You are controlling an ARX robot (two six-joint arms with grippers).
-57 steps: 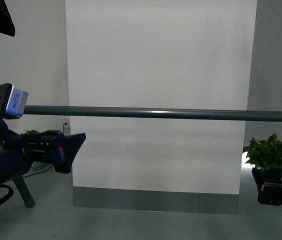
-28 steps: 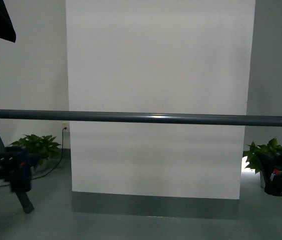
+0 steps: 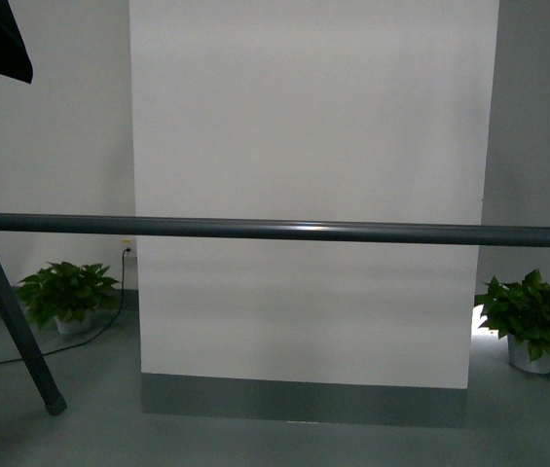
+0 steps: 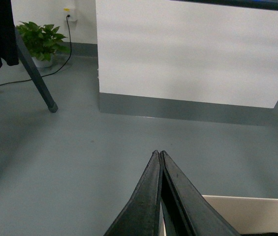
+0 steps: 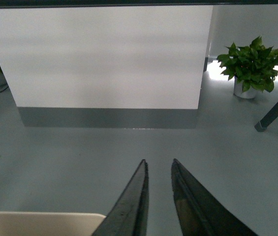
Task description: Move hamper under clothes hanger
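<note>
Two grippers are low over the floor, one at each end of the hamper, and neither shows in the front view. Left gripper (image 4: 159, 156): jaws pressed together, holding nothing. Right gripper (image 5: 159, 164): jaws slightly parted, holding nothing. Just beside each, I see only a beige corner of the hamper (image 4: 249, 214) at the frame edge, so the tub sits close below my arms. I judge it stiff, light and smooth-walled, likely slippery to pinch; the rolled rim looks the safest hold, one gripper per end, though the rim itself is barely in view. Farther on, bare grey floor runs to the rack (image 3: 284, 230), whose long bar crosses ahead on a splayed leg. Beyond stand a white panel (image 3: 313, 185) and potted plants (image 3: 534, 313).
</note>
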